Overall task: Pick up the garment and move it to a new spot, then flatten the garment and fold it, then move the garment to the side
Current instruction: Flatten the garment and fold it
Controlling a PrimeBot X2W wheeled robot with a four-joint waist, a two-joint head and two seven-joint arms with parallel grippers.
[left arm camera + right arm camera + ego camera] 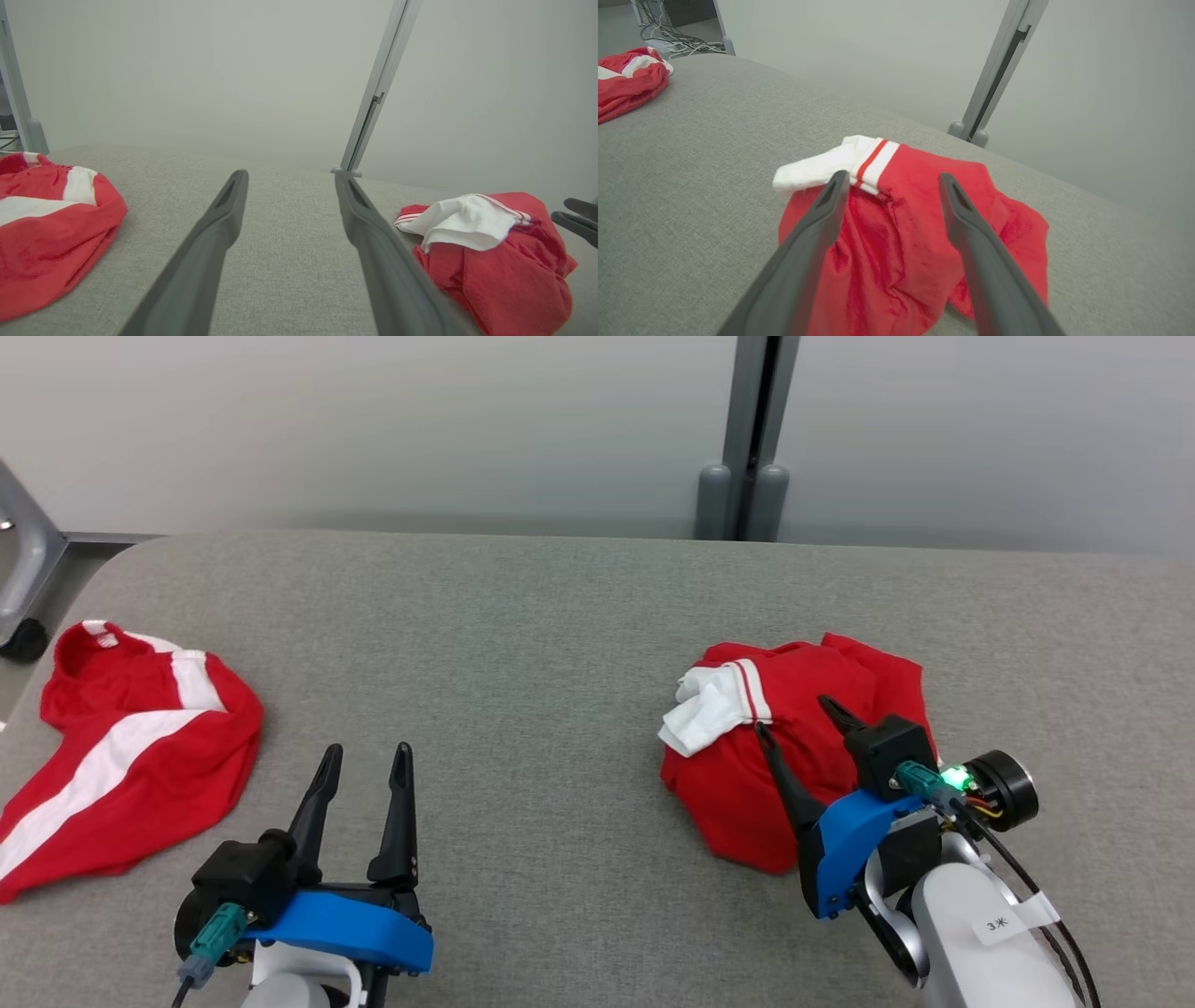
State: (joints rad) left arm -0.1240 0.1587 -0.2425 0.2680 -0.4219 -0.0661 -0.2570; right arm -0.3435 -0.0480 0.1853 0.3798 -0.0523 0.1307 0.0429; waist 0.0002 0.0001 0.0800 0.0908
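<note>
- Garment (817, 751): crumpled heap, 3 o'clock on bench (560, 663).
- R pincer (794, 715) released, wide, over heap; L pincer (368, 750) released, 7 o'clock.
- Best to go lower & pinch a thick red fold, not the white cuff (705, 709).

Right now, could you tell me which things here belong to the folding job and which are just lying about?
In the job: crumpled red garment; right gripper, open over it; grey table.
Lying about, probably: second red-and-white garment at the table's left edge; left gripper, open; grey post behind.
</note>
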